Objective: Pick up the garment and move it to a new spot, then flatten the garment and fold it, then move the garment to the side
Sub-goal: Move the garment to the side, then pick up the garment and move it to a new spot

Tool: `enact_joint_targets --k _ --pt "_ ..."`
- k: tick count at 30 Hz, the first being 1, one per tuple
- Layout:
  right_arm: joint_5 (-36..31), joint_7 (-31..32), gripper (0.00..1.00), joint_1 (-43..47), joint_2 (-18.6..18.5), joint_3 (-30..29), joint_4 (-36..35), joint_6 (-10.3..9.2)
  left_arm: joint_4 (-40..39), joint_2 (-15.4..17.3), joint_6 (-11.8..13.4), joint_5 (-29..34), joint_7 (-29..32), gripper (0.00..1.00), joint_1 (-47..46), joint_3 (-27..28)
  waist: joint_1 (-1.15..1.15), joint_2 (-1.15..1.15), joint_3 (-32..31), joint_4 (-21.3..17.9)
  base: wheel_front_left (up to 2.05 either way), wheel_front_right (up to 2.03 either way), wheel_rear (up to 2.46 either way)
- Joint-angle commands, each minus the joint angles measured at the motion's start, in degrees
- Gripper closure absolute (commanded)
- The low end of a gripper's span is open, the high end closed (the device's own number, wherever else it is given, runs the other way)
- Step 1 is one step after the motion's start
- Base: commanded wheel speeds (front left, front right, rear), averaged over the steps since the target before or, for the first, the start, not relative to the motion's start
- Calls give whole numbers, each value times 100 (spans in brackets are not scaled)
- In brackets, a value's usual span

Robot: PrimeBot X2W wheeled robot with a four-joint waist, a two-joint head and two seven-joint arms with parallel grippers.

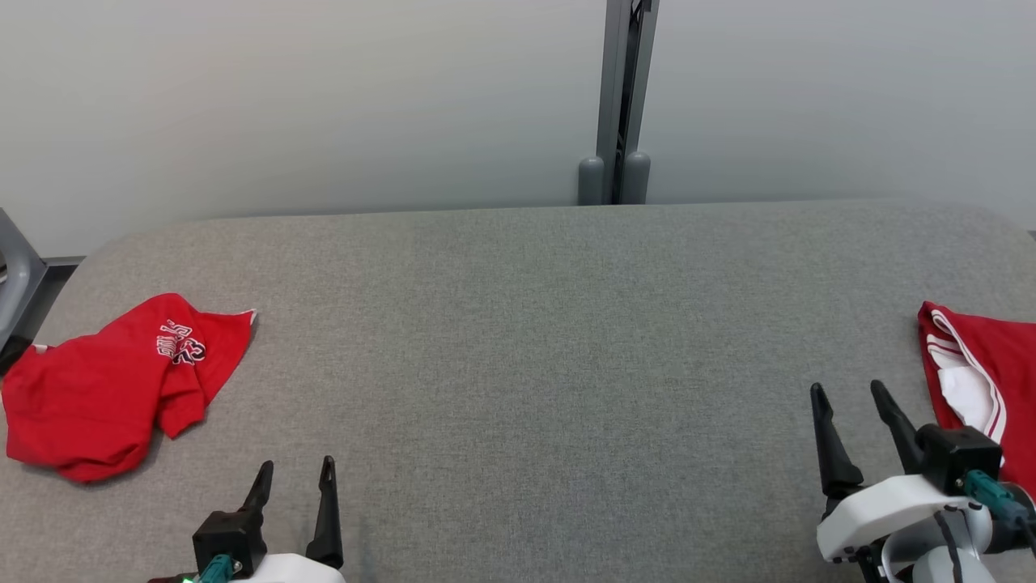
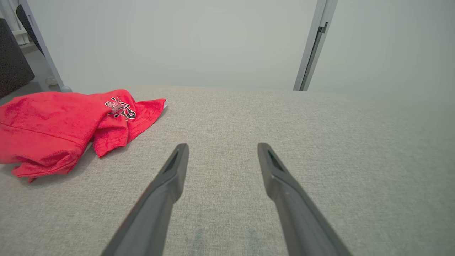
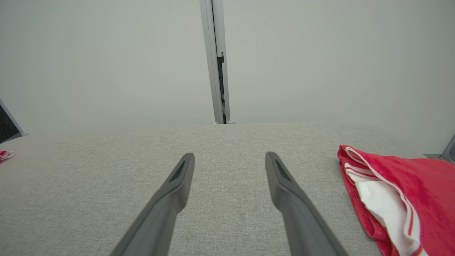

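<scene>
Fingers apart and empty, left gripper (image 1: 297, 461) and right gripper (image 1: 847, 387) sit at the near edge of the grey woven tabletop (image 1: 526, 324), likely poised to start: crumpled red printed garment (image 1: 121, 380) lies far left, red white-striped cloth (image 1: 983, 364) at right edge.

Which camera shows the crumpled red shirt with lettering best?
Head view: the red shirt lies whole, at the left. Left wrist view shows it bigger but cropped; right wrist view, a small scrap at its left edge.
</scene>
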Motion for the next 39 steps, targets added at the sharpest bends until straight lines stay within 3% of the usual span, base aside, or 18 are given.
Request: enact_joint_targets --k 1,14,27,32,39 --pt "38 -1 0 106 -37 52 -64 -2 -34 32 22 32 -8 0 16 66 0 0 -62 -1 0 0 0" --pt "303 0 0 402 -35 163 -212 -2 -189 31 66 121 -8 0 231 190 0 0 -418 -41 0 0 0" --pt "405 0 0 367 -34 285 -171 -2 -181 32 14 33 -8 0 203 330 0 0 -317 -6 0 0 0" --pt "382 0 0 362 -33 478 -147 -2 -143 34 34 -36 -8 0 104 423 0 0 -210 268 0 0 0" --pt "545 0 0 383 -35 736 -192 -2 -187 32 20 63 -8 0 112 644 0 0 -108 1073 0 0 0"
